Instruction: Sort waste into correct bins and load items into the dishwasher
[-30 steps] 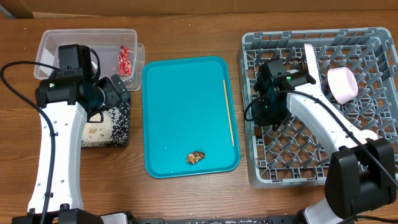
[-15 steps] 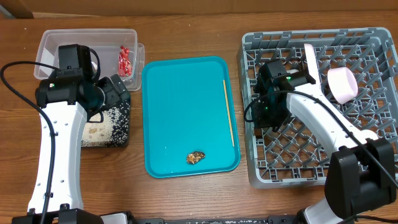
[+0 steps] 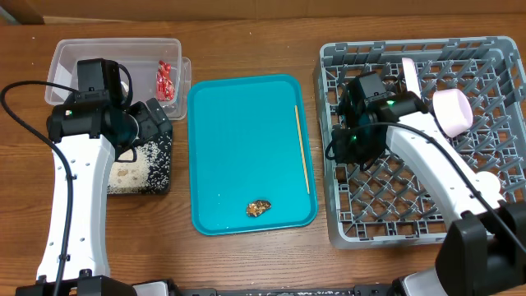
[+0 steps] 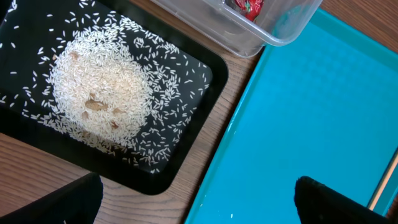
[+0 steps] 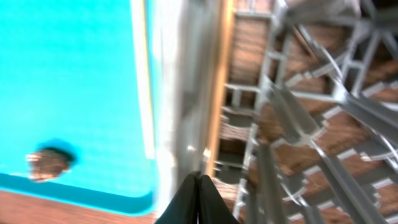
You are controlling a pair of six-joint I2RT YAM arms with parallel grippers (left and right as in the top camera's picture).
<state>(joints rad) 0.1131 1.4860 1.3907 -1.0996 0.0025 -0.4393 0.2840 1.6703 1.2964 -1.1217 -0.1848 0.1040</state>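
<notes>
Two grippers, so how did their jaws stand? the first asked.

The left gripper (image 4: 198, 186) was spread wide, the second said. Its wrist view put one dark finger (image 4: 62, 202) at each lower corner, with the black tray's (image 4: 146, 177) near corner and the teal serving tray's (image 4: 311, 112) rim lying between them. The right gripper (image 5: 198, 182) had its jaws pressed together into a single point. Whether anything thin was pinched there, I could not tell.

And the waste?

The rice grains (image 4: 99, 93) lay heaped in the black tray, ahead of the left jaws and off toward the left finger. Farther ahead, the red wrapper (image 4: 249, 5) sat inside the clear tub (image 4: 249, 37). The brown food scrap (image 5: 46, 163) lay on the teal tray, well to the left of the right jaws, and a chopstick (image 5: 142, 87) lay between the scrap and the jaws.

What did the overhead camera add?

It showed the whole grey dish rack (image 3: 386, 237), with the right arm above its left part and a pinkish bowl (image 3: 452, 111) in the rack, on the side of the right jaws away from the teal tray. The right wrist view gave only blurred lattice there. Overhead, though, the arm bodies hid both pairs of jaws, so only the wrist views told their state. The left wrist view also picked out tan flecks in the rice.
</notes>
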